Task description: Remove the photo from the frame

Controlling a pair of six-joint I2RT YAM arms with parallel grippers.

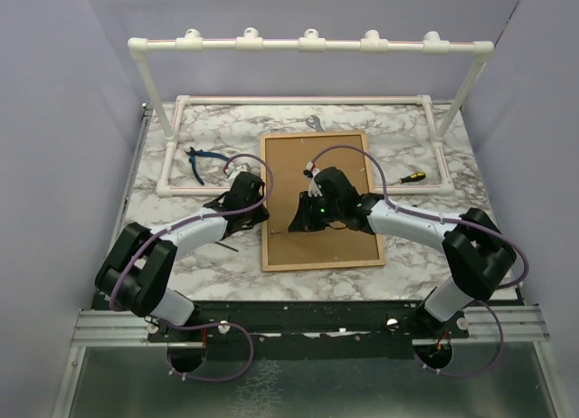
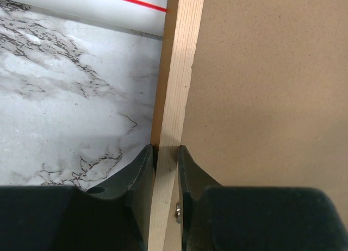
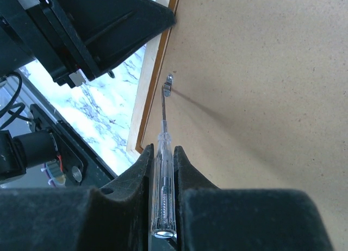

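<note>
Here, the marble table (image 1: 398, 142) spreads under everything, and the white pipe rack (image 1: 310, 44) stands along its far side, its base rails running round the far part of the top. The frame (image 1: 308, 156) lies flat near the middle of the table with its brown fibreboard back up and its long sides running away from me. The photo is not visible – only the backing shows.

My left gripper (image 2: 166, 153) sits at the frame's left long side. Its two fingers are pressed onto the pale wooden border, one on the outer face and one on the inner, so I am pinching the frame's edge.

My right gripper (image 3: 163, 153) hangs over the backing, toward the near left part of the board. It is clamped on a clear-handled screwdriver (image 3: 163, 186) that points forward from between the fingers – the thin shaft reaches a small metal tab (image 3: 168, 85) just inside the left border.

Blue-handled pliers (image 1: 201, 161) lie left of the frame, and a yellow-handled screwdriver (image 1: 412, 176) lies to its right.
</note>
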